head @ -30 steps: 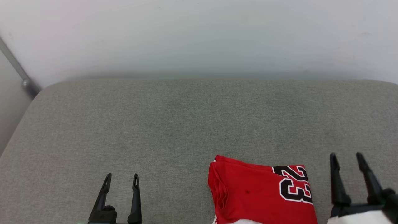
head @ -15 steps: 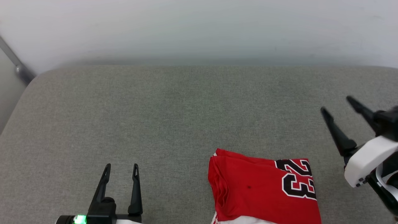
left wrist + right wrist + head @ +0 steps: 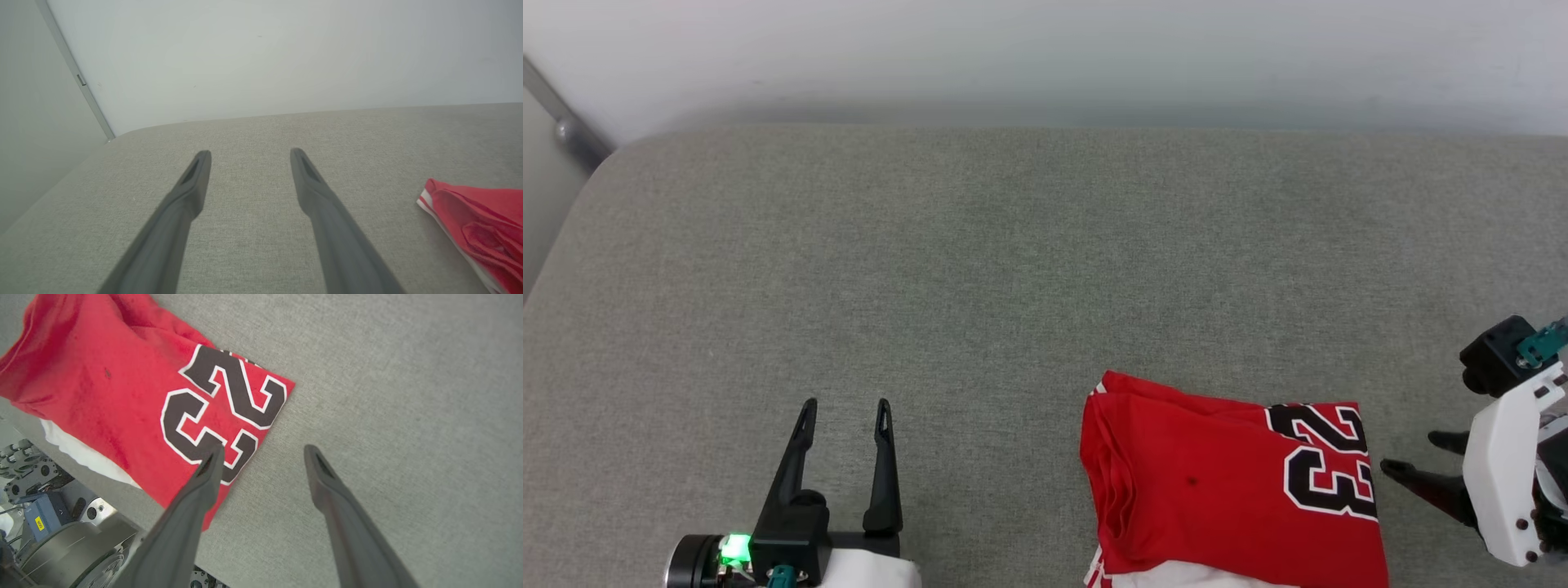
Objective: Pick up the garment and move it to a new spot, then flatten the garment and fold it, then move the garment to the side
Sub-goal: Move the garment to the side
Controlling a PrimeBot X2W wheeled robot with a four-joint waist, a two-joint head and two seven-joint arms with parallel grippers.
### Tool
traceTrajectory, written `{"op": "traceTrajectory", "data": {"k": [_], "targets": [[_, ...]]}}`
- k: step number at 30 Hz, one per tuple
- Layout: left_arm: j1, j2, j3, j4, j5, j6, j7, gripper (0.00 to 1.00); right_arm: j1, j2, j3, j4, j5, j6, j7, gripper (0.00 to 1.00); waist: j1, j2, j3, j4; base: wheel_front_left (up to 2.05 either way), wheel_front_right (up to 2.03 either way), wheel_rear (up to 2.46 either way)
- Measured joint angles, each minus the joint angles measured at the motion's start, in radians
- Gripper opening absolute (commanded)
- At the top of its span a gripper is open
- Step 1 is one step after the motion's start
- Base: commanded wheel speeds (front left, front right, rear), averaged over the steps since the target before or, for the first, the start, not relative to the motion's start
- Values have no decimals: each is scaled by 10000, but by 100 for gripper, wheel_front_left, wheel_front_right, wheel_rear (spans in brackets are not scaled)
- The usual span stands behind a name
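Folded shirt (image 3: 1217, 490) on grey bench (image 3: 1013, 269), nothing held.
The shirt lies at the near edge, "23" up; right fingers (image 3: 1421, 486) spread wide and empty just beside it, left fingers (image 3: 882, 474) spread wide, well to its left.

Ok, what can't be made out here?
Head view: the near edge of the garment is cut off by the picture's bottom edge.
Left wrist view: most of the garment lies beyond the right edge.
Right wrist view: one finger of the right gripper overlaps the garment; contact or hovering cannot be told.
Head view: the top fold hides the layers beneath.
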Motion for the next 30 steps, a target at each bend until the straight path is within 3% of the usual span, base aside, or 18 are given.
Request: {"op": "traceTrajectory", "data": {"k": [5,14,22,23,24,30], "targets": [[-267,-23,36,-46,0,-33,0,100,228,107,-35,339,838,0,318,100,0,0,362,119,0,0,0],[-770,-52,-27,-113,90,-90,0,100,314,909,305,901,1534,0,61,100,0,0,1188,333,0,0,0],[-1089,-69,-88,-98,121,-111,0,100,4,746,974,1118,1804,0,-257,100,-1,0,1767,588,0,0,0],[-1122,-69,-102,-86,121,-111,0,100,-27,692,1055,1147,1812,0,-339,45,0,0,1786,617,0,0,0],[-1137,-71,-102,-75,121,-111,0,100,-54,633,1139,1162,1822,0,-454,4,-1,0,1787,640,0,0,0],[-1040,-77,-44,84,94,-105,0,100,-284,476,1755,1260,1789,6,-1225,0,0,0,1421,634,0,0,0]]}}
